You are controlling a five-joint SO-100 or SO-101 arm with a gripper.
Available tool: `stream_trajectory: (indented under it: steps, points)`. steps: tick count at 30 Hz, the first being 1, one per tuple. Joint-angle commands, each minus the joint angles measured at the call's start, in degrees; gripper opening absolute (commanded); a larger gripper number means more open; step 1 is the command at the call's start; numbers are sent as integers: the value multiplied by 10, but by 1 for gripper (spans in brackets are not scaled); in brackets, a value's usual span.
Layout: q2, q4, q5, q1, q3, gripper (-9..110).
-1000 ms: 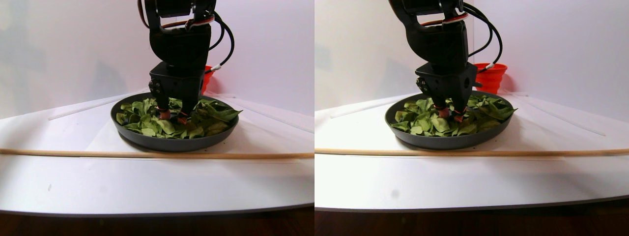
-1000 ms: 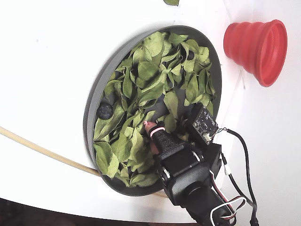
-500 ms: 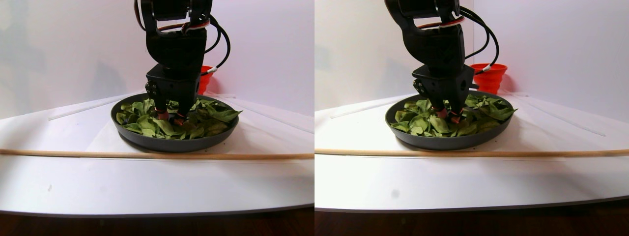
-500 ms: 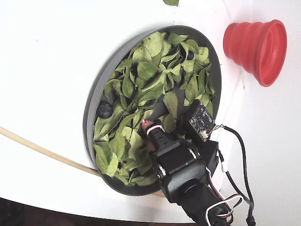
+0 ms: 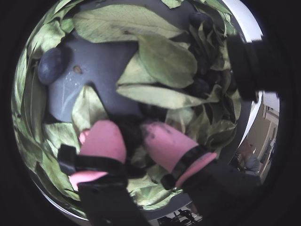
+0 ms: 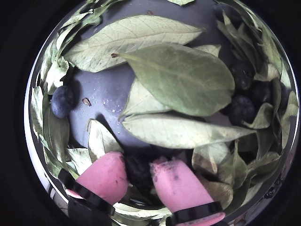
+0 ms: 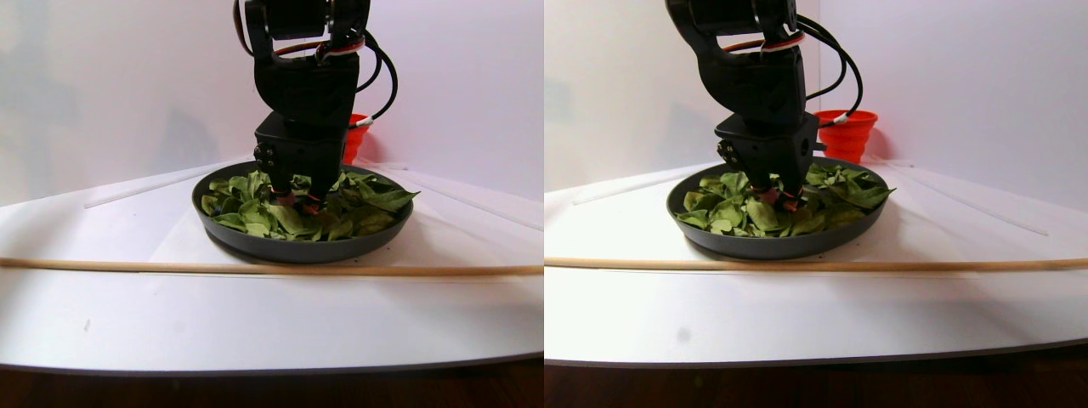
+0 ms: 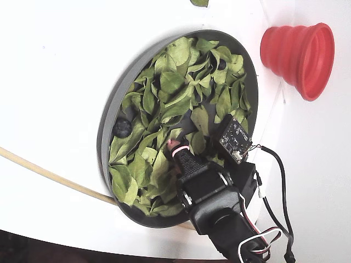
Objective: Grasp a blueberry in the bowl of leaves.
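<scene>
in a wrist view i count, from the left, one blueberry (image 6: 62,101) lying alone on the bare grey floor near the left rim of the one bowl (image 6: 110,87), then a dark berry (image 6: 139,170) low in the middle between my two pink fingertips (image 6: 104,176), then a cluster of at least three dark berries (image 6: 242,108) half under the leaves (image 6: 183,77) on the right; more may be hidden. the leaves are too many to count, heaped all round with two large pale ones across the top. my one gripper (image 6: 137,173) has its pink pads close on either side of that middle berry and seems to touch it, though i cannot tell for sure that it is pinched. in the other wrist view the lone berry (image 5: 51,65) sits left again and my gripper (image 5: 135,136) reaches in from the bottom edge. in the stereo pair view the bowl (image 7: 297,246) rests on the white table (image 7: 255,314) behind one wooden stick (image 7: 170,267), my arm stands nearly upright over it with its tips down in the leaves, and one red cup (image 7: 355,136) stands behind. in the fixed view my gripper (image 8: 174,147) comes in from the lower right, and the red cup (image 8: 299,52) is well apart at the upper right.
</scene>
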Motion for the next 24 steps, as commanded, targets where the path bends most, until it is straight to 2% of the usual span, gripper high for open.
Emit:
stream_trajectory:
  steps: [1, 24]
  points:
    - [17, -2, -11, 14, -2, 9]
    - [94, 40, -54, 25, 5, 9]
